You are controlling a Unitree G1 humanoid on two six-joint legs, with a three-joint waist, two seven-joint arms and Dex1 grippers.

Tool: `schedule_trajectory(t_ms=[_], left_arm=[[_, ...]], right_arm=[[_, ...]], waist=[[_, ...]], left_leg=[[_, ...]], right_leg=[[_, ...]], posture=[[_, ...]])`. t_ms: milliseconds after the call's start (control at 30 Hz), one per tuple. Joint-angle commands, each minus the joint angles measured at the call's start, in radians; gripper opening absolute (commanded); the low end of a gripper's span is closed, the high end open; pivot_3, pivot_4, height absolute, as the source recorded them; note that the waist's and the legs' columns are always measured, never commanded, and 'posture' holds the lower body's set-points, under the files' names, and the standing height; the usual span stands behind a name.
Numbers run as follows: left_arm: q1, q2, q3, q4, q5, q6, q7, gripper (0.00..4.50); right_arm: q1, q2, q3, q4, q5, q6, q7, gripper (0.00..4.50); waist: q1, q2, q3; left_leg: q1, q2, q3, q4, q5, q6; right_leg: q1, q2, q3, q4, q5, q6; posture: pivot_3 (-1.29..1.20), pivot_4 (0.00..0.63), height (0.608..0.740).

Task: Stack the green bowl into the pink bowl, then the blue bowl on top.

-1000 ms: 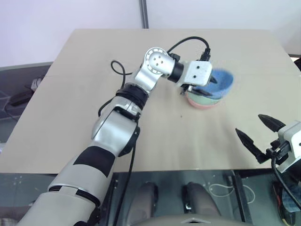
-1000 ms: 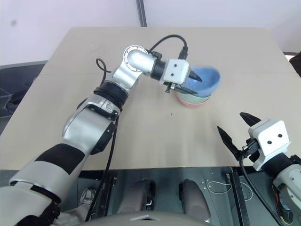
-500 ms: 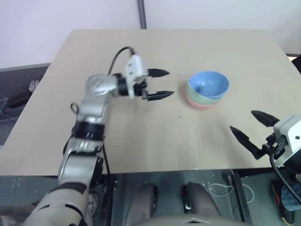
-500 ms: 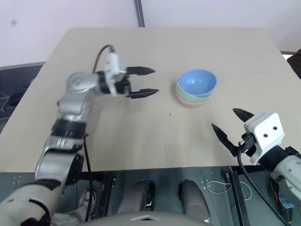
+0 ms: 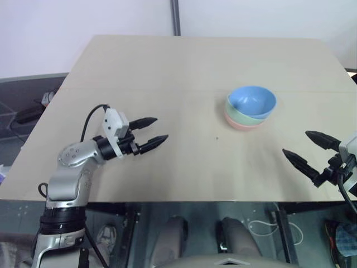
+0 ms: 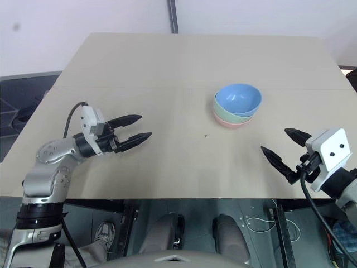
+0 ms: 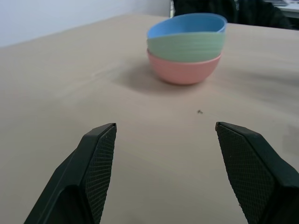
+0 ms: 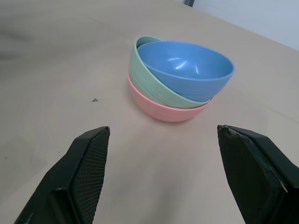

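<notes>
Both claws hang spread and empty over the table (image 5: 184, 61): left gripper (image 5: 152, 131), right gripper (image 5: 308, 151). Between them, well clear of each, the blue bowl (image 5: 252, 101) sits nested in the green bowl (image 5: 239, 114), itself inside the pink bowl (image 5: 243, 125).

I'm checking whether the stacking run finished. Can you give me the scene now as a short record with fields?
bottom: small round salmon-pink bowl, on the beige table
middle: pale mint-green bowl, nested in the pink one
top: light sky-blue bowl, sitting tilted
left claw: open, empty, clear of the stack
right claw: open, empty
stack: complete
</notes>
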Motion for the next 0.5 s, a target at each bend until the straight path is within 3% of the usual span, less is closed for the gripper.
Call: schedule_trajectory(t_ms=[33, 500], left_arm=[[0.041, 0.007, 0.025, -0.079, -0.014, -0.020, 0.033, 3.57], [0.155, 0.032, 0.054, -0.152, -0.047, 0.009, 0.093, 3.57]], right_arm=[[-0.023, 0.005, -0.013, -0.001, 0.007, -0.015, 0.018, 4.03], [-0.043, -0.027, -0.007, 0.084, -0.028, -0.023, 0.135, 4.03]], waist=[[-0.003, 0.000, 0.000], [-0.006, 0.000, 0.000]], left_leg=[[0.000, 0.000, 0.001, 0.000, 0.000, 0.000], [0.012, 0.000, 0.001, -0.003, 0.000, 0.000]], right_leg=[[0.000, 0.000, 0.000, 0.000, 0.000, 0.000], [0.012, -0.001, 0.001, -0.003, 0.000, 0.000]], posture=[[0.00, 0.150, 0.740], [0.00, 0.150, 0.740]])
